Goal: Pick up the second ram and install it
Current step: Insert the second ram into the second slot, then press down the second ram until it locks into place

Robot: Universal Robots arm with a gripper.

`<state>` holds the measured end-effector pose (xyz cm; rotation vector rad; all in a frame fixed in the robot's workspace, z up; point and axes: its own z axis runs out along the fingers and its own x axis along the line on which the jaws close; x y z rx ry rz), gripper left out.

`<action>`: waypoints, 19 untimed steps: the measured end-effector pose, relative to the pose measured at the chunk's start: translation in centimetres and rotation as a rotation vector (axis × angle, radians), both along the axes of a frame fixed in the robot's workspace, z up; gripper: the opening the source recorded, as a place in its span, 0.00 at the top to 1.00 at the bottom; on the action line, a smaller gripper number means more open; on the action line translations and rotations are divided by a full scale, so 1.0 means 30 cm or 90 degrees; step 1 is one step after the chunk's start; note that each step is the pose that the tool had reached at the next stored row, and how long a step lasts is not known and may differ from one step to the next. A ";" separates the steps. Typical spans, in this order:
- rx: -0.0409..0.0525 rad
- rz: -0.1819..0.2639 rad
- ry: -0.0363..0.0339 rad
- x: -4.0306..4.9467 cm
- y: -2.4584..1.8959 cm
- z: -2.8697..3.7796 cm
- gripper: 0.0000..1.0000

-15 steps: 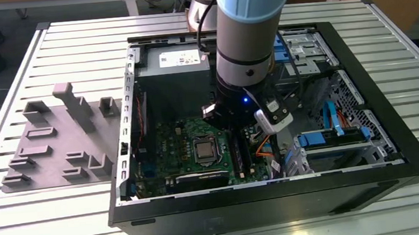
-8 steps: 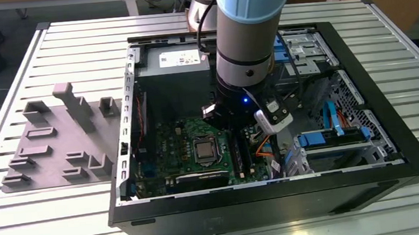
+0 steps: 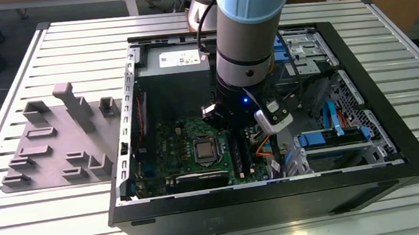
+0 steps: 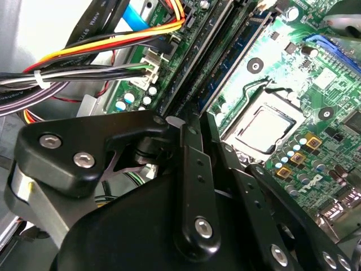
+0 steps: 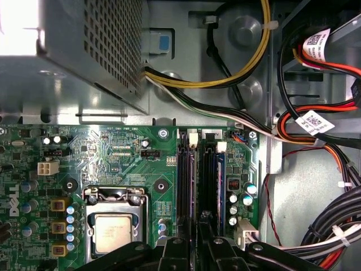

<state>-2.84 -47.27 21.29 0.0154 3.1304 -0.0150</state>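
End effector (image 5: 194, 240) grip unclear, over second ram (image 5: 184, 186) in motherboard (image 5: 113, 164) slots, cable bundle (image 5: 316, 130) beside

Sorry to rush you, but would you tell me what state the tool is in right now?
Tool: down at the RAM slots on the motherboard; part open, but whether it holds a stick cannot be told.

The green motherboard (image 5: 113, 152) lies under the camera, its CPU socket (image 5: 115, 228) at 7 o'clock. Toward 5 o'clock, a RAM stick (image 5: 185, 186) stands in the black slots. The gripper (image 5: 196, 248) at 6 o'clock straddles it. A perforated power supply (image 5: 84, 51) sits at 11 o'clock, cable bundles (image 5: 316, 130) at 3 o'clock.
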 end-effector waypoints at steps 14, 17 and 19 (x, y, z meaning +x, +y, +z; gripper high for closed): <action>0.0001 0.000 0.0001 0.000 0.000 0.049 0.89; -0.0001 0.000 0.0002 0.000 0.000 0.049 0.89; 0.0001 0.000 0.0002 0.000 0.000 0.046 0.89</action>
